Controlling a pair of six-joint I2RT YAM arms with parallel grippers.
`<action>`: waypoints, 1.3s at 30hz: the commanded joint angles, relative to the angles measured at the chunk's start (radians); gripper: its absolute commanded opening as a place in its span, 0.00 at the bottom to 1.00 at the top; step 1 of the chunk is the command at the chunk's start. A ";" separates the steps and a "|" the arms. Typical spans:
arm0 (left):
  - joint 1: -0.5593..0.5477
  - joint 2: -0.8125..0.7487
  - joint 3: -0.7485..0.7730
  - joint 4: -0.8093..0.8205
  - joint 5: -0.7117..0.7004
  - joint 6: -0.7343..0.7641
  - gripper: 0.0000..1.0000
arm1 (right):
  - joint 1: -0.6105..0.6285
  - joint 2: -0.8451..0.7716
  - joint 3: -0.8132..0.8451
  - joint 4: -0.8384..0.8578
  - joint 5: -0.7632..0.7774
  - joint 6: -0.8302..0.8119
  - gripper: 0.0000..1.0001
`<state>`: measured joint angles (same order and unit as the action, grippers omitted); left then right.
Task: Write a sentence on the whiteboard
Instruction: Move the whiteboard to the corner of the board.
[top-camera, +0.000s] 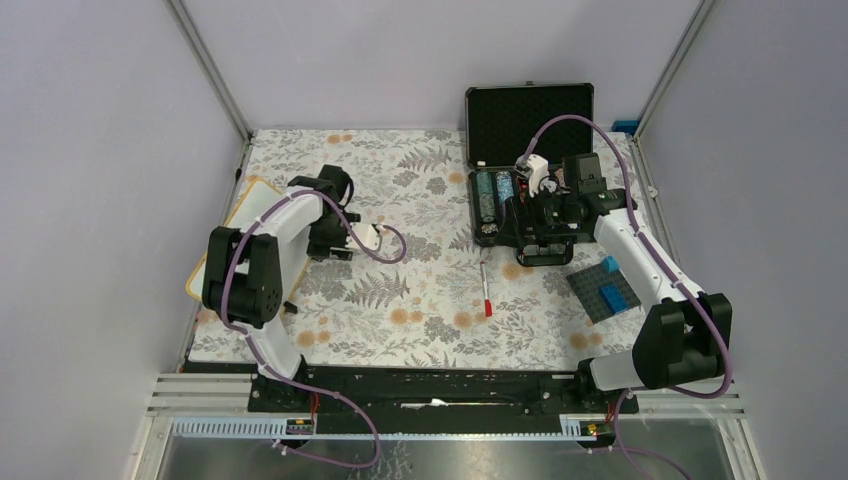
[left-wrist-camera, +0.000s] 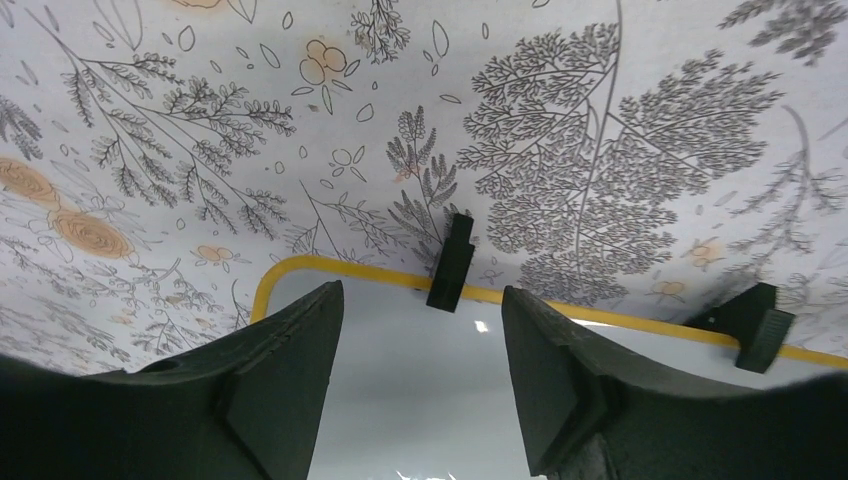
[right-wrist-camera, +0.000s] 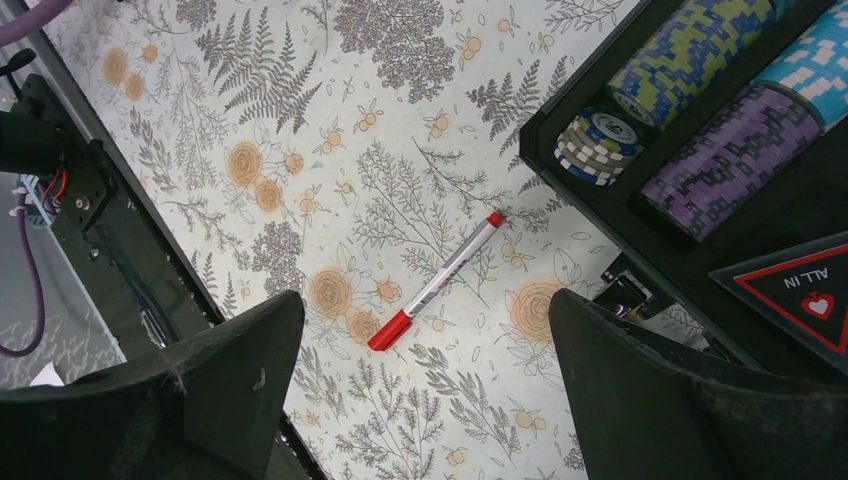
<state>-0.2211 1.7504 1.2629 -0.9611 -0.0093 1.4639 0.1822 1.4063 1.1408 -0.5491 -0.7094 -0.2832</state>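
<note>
Right now my left gripper (left-wrist-camera: 420, 296) is hanging over the whiteboard (left-wrist-camera: 420, 400), with its 2 fingers (left-wrist-camera: 290, 370) spread apart and holding nothing. The whiteboard is lying at the left edge of the floral cloth (top-camera: 420, 300), and in the top view my left arm is covering most of it. Its yellowish rim (left-wrist-camera: 600, 312) is curving round a corner just ahead of my fingertips, and 2 black feet (left-wrist-camera: 450, 262) are sticking out past it onto the cloth. The stretch of board showing between my fingers is looking plain white.

My right gripper (right-wrist-camera: 425, 300) is hovering with its fingers wide apart, gripping nothing. Below it a red-capped marker (right-wrist-camera: 440, 280) is lying on the cloth near the middle of the table, well apart from the whiteboard. Beside the marker an open black case (top-camera: 530, 115) is holding rows of poker chips (right-wrist-camera: 690, 60). A dark grey-blue block plate (top-camera: 590, 285) carrying blue blocks (top-camera: 612, 293) is sitting near my right arm.
</note>
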 joint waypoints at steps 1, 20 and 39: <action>0.008 0.033 -0.008 0.060 -0.008 0.069 0.64 | -0.001 -0.007 0.004 -0.010 0.008 -0.014 1.00; 0.001 0.083 -0.076 0.058 -0.147 0.096 0.36 | -0.002 -0.006 0.019 -0.038 0.031 -0.045 0.99; -0.429 0.200 0.169 -0.082 -0.110 -0.079 0.03 | -0.152 -0.020 0.069 -0.089 -0.062 -0.044 0.99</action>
<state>-0.5407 1.9083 1.3334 -0.9848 -0.1421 1.4410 0.0677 1.4071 1.1584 -0.6098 -0.7078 -0.3176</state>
